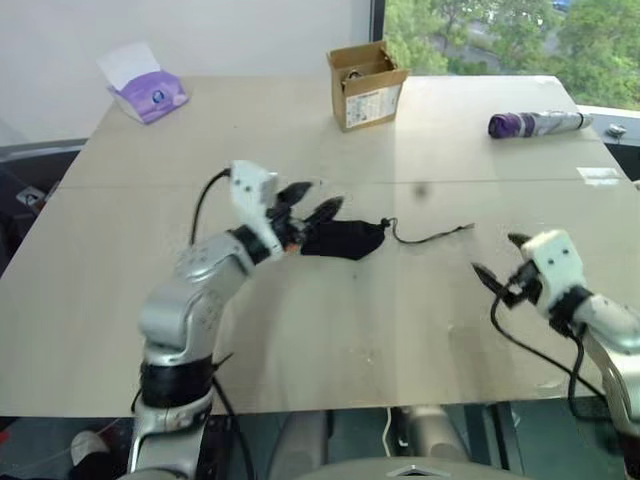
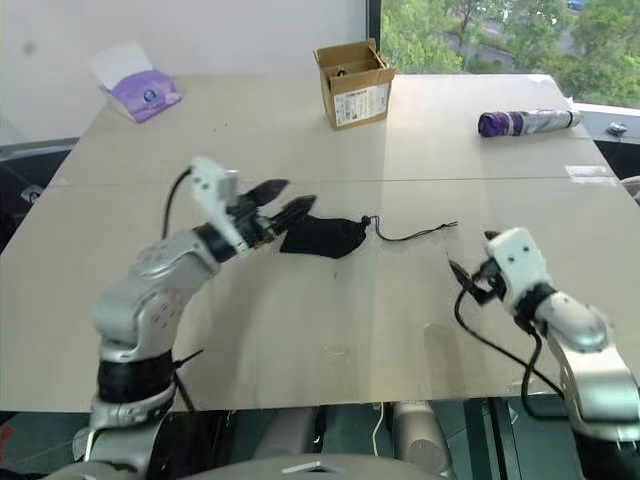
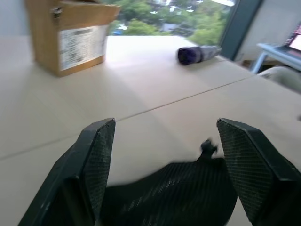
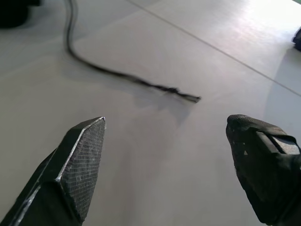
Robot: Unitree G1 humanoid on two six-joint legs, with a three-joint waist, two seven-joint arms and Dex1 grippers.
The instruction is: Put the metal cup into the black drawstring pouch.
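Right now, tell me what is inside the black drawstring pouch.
The black drawstring pouch lies on the table, its cord trailing toward the right gripper. Its fabric hides the inside; whether the metal cup is in it cannot be told.

Table (image 1: 300, 340): pouch (image 1: 345, 239), box (image 1: 366, 84), umbrella (image 1: 535, 124), tissues (image 1: 146, 92).

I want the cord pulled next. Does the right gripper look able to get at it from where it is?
Probably yes: the right gripper is open, and only bare table lies between it and the cord.
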